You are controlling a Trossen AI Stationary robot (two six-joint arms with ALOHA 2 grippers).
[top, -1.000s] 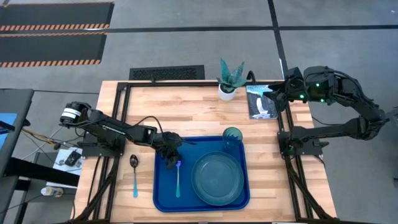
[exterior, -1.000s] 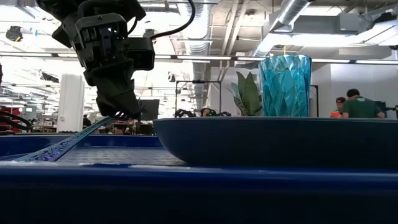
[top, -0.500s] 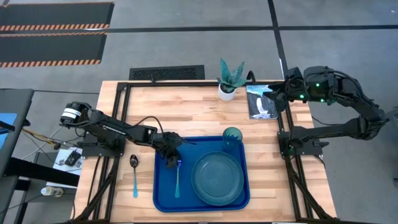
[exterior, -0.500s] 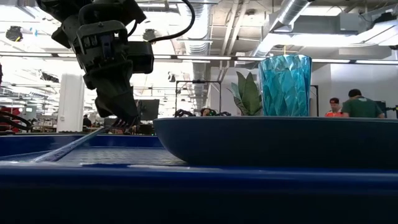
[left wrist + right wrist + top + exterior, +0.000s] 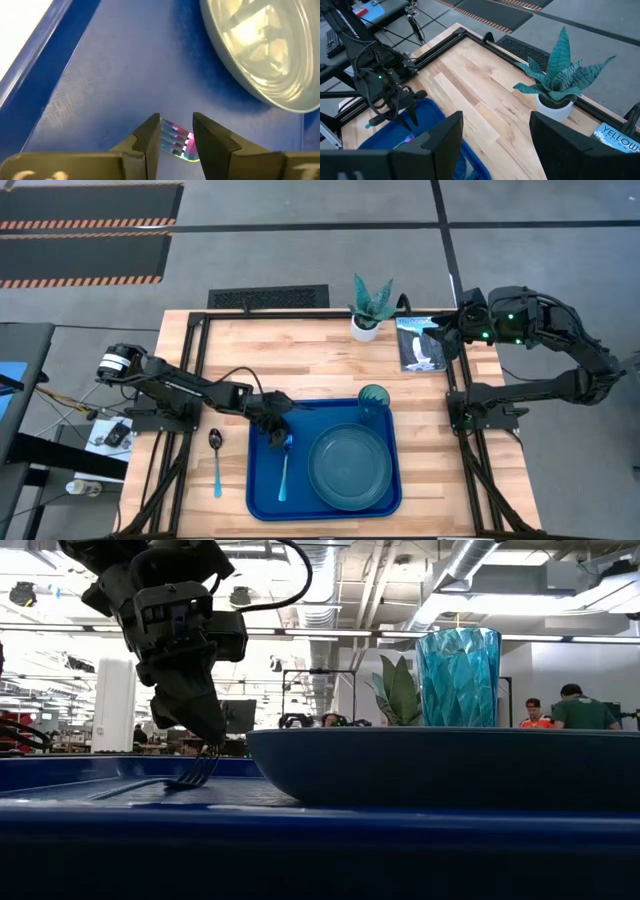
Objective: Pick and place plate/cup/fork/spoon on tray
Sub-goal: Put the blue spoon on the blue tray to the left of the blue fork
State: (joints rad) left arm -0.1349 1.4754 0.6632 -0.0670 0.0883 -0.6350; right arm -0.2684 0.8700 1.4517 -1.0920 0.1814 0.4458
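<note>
The blue tray lies at the table's near middle. On it are the teal plate, the teal ribbed cup at its far right, and the fork with its light blue handle toward the near edge. The spoon lies on the wood left of the tray. My left gripper stands low over the tray's far left part, opening around the fork's head. My right gripper is open and empty, high at the table's far right. My left gripper is opening its two fingers around the fork's tined head, coming from above and slanting toward the near edge. In the low view the head curves down from the fingertips. The handle lies low along the tray floor.
A white pot with a spiky green plant stands at the far edge, with a book to its right. The plate lies close to the right of the fork. Bare wood lies beyond the tray. People show in the room behind.
My left gripper has gone down a little toward the tray floor with the fork. The fork's handle, which slanted down from the gripper, has sunk until it lies along the tray floor. Its free end has swung slightly toward the table's left.
</note>
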